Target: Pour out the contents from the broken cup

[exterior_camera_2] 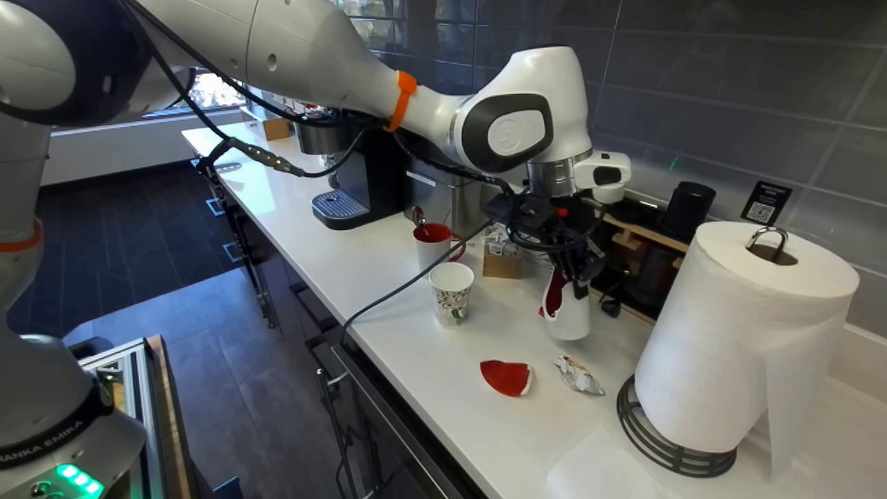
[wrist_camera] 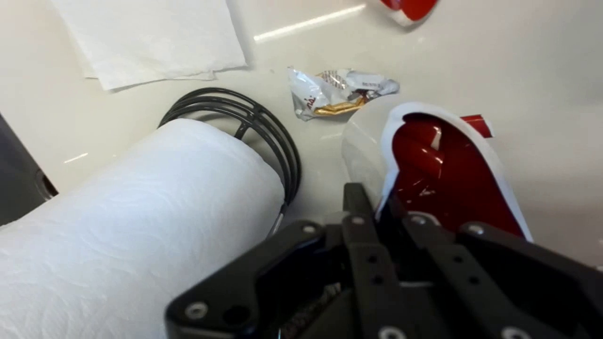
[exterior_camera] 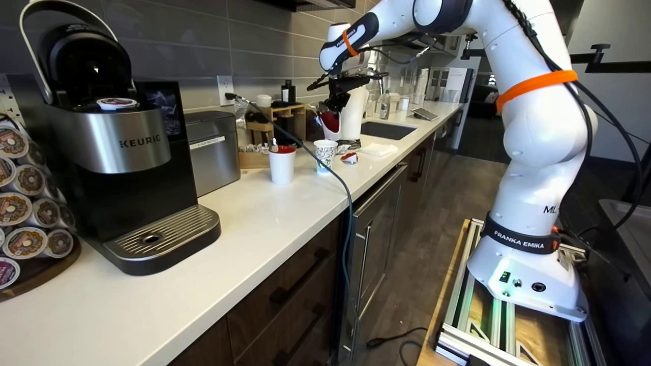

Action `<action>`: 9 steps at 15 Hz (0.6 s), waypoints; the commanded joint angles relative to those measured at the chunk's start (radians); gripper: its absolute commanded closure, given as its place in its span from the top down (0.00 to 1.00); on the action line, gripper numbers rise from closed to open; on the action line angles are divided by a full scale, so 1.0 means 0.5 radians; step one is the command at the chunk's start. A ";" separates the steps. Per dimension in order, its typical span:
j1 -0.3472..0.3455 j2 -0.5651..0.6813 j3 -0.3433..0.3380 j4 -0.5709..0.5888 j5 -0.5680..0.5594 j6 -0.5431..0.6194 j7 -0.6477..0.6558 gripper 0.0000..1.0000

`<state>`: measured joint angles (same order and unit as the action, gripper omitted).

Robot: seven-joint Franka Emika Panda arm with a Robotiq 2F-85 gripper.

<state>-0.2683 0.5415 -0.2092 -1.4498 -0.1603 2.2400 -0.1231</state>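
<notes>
A white Franka Emika arm (exterior_camera: 544, 132) arches up from its green-lit base (exterior_camera: 529, 279) and extends outward, its wrist (exterior_camera_2: 561, 125) bent so the black jaws point downward, pinched nearly together in the wrist view.

Along a glossy white countertop (exterior_camera_2: 513, 312)

In an exterior view, the white paper-towel roll (exterior_camera_2: 734, 333) stands right of the broken red-lined white cup (exterior_camera_2: 573, 317) in the black gripper (exterior_camera_2: 574, 278); before that cup lies a crumpled silver foil wrapper (exterior_camera_2: 578, 375), left of it a curved red shard (exterior_camera_2: 506, 378). Farther left stands a patterned white paper cup (exterior_camera_2: 452, 299), behind it a red-lined white mug (exterior_camera_2: 426, 249).
</notes>
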 commanded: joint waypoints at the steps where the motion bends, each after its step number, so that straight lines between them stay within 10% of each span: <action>1: 0.185 0.005 -0.131 -0.047 -0.372 0.095 0.216 0.03; 9: 0.550 0.061 -0.322 0.018 -1.248 -0.311 0.717 0.03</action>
<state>-0.0397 0.5618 -0.3442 -1.4554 -0.6606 2.1870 0.1646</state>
